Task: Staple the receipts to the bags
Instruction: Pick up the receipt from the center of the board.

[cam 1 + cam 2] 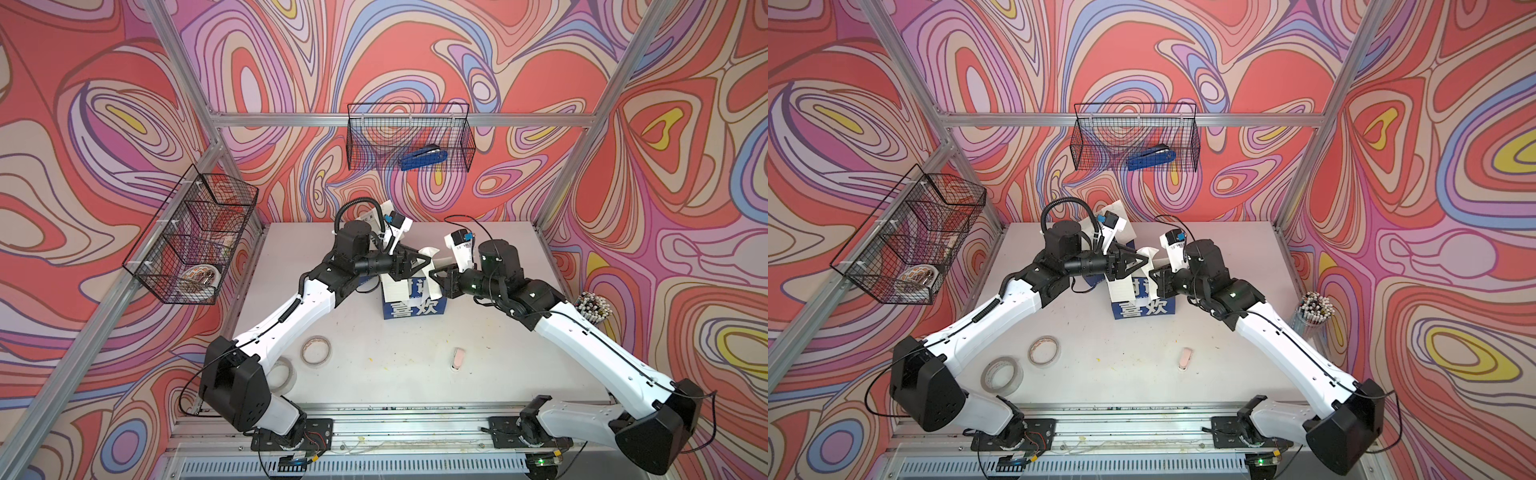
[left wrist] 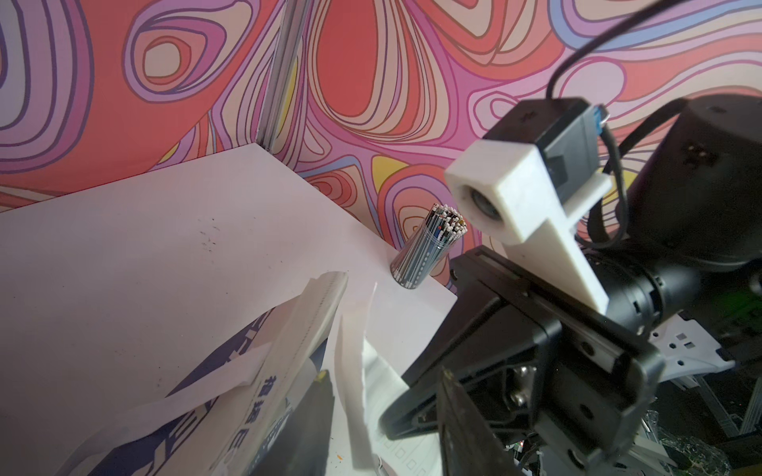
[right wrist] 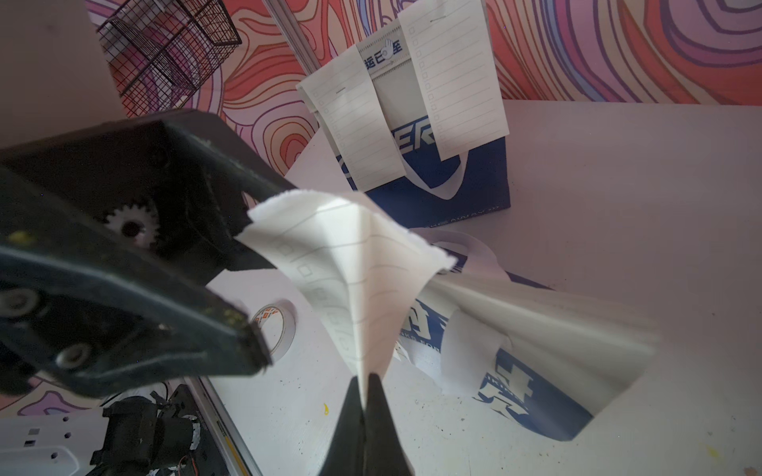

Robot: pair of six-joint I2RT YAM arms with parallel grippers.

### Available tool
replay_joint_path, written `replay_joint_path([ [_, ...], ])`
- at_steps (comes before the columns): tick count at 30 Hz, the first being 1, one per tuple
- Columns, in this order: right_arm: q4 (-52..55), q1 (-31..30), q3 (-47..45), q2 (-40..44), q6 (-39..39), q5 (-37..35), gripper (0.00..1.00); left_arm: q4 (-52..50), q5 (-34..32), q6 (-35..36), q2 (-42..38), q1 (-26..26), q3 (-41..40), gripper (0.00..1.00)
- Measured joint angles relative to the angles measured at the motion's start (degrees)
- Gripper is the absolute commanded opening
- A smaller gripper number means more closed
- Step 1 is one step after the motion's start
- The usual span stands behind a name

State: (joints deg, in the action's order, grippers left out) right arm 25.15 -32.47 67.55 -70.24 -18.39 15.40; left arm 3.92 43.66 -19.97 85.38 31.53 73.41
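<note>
Progress, as I read it from my console. Done: the lettered bag [image 3: 474, 181], standing behind the character bag [image 1: 415, 308], carries two stapled receipts [image 3: 358, 132], each with a staple near its top edge. Under way: a loose receipt [image 3: 354, 268] is held just above the character bag's open top. My right fingers [image 3: 364, 387] are pinched fully together on one short end. My left fingers [image 1: 422, 262] stand partly apart astride the far torn end, not clamped as far as I can see. The slip's long axis runs from right fingers to left fingers, across the bag's mouth, buckled along a lengthwise crease. Left to do: the stapler [image 1: 424, 160] lies in the wire basket [image 1: 361, 137] above and behind the character bag, so I judge this slip remains to be fixed.
</note>
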Motion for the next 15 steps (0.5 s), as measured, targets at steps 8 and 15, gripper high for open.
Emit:
replay_joint_path([
  [8, -1.2, -0.2, -0.9, 0.5, -0.5, -1.1, 0.21, 1.6, -0.4, 1.2, 0.0, 0.0, -0.5, 0.0],
  [15, -3.9, -0.2, -7.6, 7.8, 4.5, -1.1, 0.6, 0.5, 0.7, 6.4, -1.3, 0.0, -0.9, 0.0],
])
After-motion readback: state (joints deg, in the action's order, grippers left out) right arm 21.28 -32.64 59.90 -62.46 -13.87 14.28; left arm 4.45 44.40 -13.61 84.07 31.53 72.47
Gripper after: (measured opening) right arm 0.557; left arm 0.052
